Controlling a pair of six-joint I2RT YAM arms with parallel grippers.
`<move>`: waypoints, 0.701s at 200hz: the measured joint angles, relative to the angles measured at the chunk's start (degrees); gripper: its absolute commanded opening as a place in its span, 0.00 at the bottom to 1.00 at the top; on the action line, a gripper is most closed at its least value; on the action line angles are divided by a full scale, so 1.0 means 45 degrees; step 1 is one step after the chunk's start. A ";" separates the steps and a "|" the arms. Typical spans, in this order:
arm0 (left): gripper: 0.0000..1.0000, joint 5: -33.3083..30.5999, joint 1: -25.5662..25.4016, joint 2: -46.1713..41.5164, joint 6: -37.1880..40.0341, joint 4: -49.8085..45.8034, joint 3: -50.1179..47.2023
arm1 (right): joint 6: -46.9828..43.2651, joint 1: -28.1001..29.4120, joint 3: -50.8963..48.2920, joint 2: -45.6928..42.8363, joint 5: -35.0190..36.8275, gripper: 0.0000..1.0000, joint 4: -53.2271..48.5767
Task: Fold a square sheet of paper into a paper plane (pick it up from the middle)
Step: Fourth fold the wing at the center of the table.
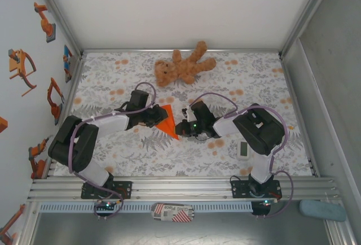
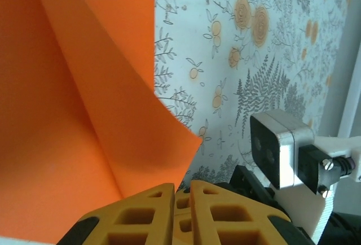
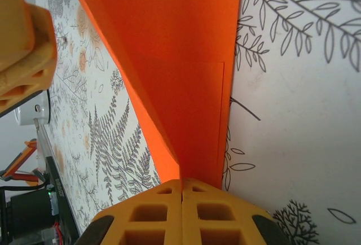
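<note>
The square sheet of paper [image 1: 167, 122], bright orange, is folded into a pointed wedge and held by my right gripper over the middle of the floral table. My left gripper [image 1: 156, 116] is at its left edge. In the left wrist view the paper [image 2: 67, 98] rises in a creased V, and its lower edge runs down behind the fingertips of the left gripper [image 2: 181, 187]. My right gripper [image 1: 182, 127] is at the wedge's lower right. In the right wrist view the right gripper [image 3: 181, 182] is shut on the fold of the paper [image 3: 180, 58].
A brown teddy bear [image 1: 181, 67] lies at the back centre. A small white gadget [image 1: 243, 149] sits by the right arm's base. Past the front rail lie a blue pad [image 1: 322, 209] and a striped packet [image 1: 173, 211]. Metal walls border the table.
</note>
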 measured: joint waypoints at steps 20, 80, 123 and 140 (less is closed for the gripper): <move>0.14 0.0306 0.0000 0.0437 -0.0092 0.0636 0.0005 | 0.0044 -0.0010 -0.0015 0.0010 -0.0010 0.00 0.0039; 0.13 0.0719 0.0000 0.1350 -0.0325 0.1564 0.0005 | 0.0092 -0.0049 -0.0019 0.0034 -0.0107 0.05 0.0078; 0.13 0.0850 0.0000 0.1593 -0.0374 0.1744 0.0024 | 0.0131 -0.0073 -0.0078 0.0034 -0.0287 0.14 0.0301; 0.13 0.0865 0.0000 0.1792 -0.0384 0.1812 0.0078 | 0.0204 -0.0078 -0.0078 0.0034 -0.0364 0.17 0.0374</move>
